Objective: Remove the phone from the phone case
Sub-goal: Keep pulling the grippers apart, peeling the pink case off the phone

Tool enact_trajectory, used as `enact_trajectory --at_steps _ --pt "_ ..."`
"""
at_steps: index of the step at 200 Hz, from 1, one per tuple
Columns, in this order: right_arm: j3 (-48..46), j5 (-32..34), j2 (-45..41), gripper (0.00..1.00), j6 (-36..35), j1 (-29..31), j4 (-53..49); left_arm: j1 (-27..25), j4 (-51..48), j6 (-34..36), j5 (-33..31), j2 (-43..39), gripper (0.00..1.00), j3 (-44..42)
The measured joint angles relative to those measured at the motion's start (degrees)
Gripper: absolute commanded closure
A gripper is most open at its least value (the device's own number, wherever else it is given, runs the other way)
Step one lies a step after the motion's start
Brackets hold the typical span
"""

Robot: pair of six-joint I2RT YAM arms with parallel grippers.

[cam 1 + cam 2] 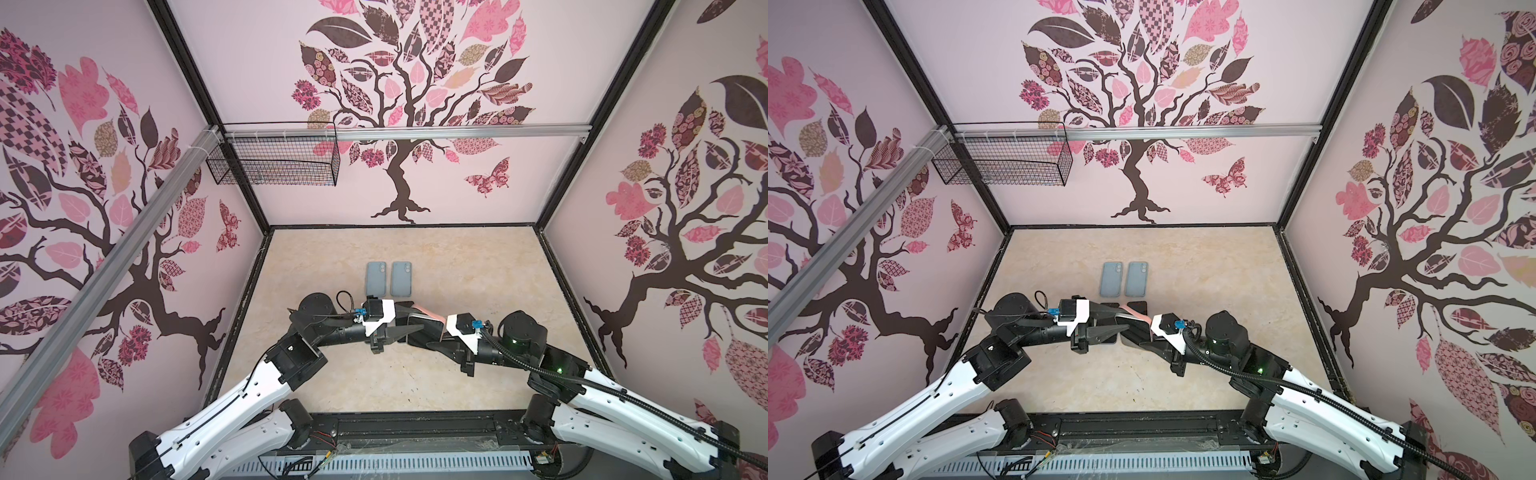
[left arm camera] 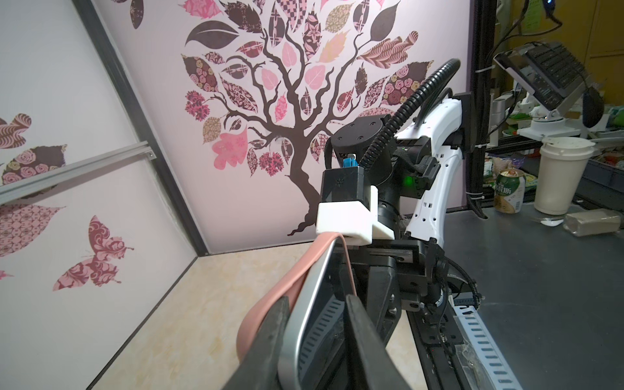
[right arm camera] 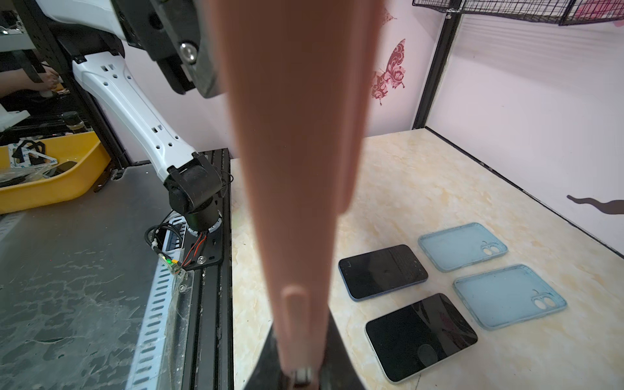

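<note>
A phone (image 2: 305,317) with a silver rim sits partly in a pink phone case (image 2: 270,300), held up on edge above the table's middle between both arms. My left gripper (image 2: 317,300) is part open around the phone's end; one finger sits between the peeled-back case and the rim, the other on the screen side. In both top views the left gripper (image 1: 415,319) (image 1: 1123,319) meets the right gripper (image 1: 428,332) (image 1: 1138,328) over the case (image 1: 424,312) (image 1: 1136,312). My right gripper (image 3: 300,354) is shut on the case's (image 3: 297,135) other end.
Two empty blue cases (image 1: 375,278) (image 1: 400,279) lie side by side on the marble-look table (image 1: 478,270), farther back. Two bare dark phones (image 3: 381,271) (image 3: 420,336) lie screen-up beside them. A wire basket (image 1: 274,160) hangs on the back wall, upper left.
</note>
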Motion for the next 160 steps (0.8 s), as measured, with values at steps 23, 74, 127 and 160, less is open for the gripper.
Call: enact_trajectory --at_steps 23,74,127,160 --pt "0.0 -0.68 -0.52 1.0 0.37 -0.02 0.0 0.0 2.62 -1.84 1.77 0.79 0.68 -0.31" --pt "0.0 -1.64 -1.27 1.0 0.94 -0.02 0.42 0.02 9.03 -5.79 4.04 1.49 0.68 -2.14" --pt "0.0 -1.88 -1.6 1.0 1.03 -0.02 1.11 0.02 13.86 -9.31 4.94 1.75 0.61 -3.54" --pt "0.02 -1.79 -1.75 1.0 1.38 -0.04 2.16 0.0 15.45 -10.54 5.4 2.29 0.57 -3.61"
